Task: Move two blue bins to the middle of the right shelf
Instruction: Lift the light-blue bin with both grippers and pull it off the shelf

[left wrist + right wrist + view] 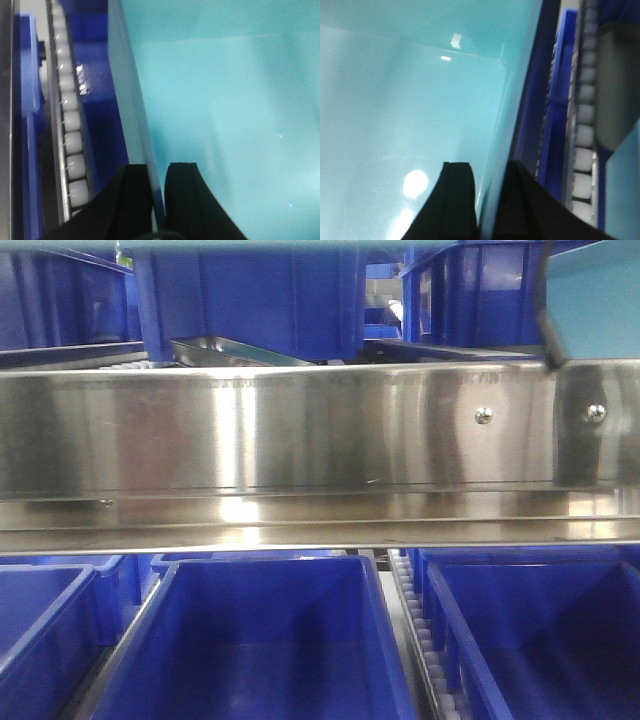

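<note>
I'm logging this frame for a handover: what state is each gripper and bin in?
teal bin: gripped on both sides, empty where visible.
left gripper: shut on one wall of it.
right gripper: shut on the opposite wall.
middle blue bin: empty, sitting under the steel rail.

Glossy plastic bin (225, 100), brushed metal rail (320, 430)

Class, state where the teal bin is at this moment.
The teal bin sits along the top edge, left to centre, in the front view, above the steel rail; the left end effector and the right end effector each straddle one of its walls.
</note>
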Robot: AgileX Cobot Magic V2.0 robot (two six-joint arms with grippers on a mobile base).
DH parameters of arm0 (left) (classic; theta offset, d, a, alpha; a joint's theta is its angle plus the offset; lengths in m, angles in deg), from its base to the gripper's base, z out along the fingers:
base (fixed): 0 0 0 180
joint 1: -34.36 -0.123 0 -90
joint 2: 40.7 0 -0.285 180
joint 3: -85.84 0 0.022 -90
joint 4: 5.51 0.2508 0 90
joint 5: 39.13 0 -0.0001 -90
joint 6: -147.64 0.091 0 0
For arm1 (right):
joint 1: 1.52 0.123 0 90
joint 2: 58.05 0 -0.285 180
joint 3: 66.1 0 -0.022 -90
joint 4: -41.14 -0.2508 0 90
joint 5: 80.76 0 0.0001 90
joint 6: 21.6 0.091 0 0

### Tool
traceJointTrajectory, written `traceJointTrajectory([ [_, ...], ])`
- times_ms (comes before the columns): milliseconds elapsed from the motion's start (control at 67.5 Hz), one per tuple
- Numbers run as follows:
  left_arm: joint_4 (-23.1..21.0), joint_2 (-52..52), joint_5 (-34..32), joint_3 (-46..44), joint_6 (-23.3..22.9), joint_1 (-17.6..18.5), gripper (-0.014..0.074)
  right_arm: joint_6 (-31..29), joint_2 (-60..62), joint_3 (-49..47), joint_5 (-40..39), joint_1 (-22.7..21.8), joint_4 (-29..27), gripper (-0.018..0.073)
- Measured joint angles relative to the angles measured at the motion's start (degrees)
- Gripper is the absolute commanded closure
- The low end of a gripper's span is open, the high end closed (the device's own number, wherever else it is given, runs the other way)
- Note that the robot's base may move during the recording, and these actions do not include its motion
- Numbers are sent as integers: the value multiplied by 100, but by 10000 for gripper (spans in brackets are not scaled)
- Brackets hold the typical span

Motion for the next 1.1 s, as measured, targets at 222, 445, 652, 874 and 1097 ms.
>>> traceJointTrajectory([
  [222,60,17,239,-379,-141,217,707,0,451,0,-127,1,195,712],
  [445,40,17,378,-387,-149,231,707,0,515,0,-162,1,246,712],
  [652,40,17,390,-387,-149,231,707,0,515,0,-172,1,258,712],
  [874,40,17,378,-387,-149,231,707,-11,515,0,-214,1,258,712],
  [1097,40,17,355,-387,-149,231,707,-11,515,0,-214,1,258,712],
])
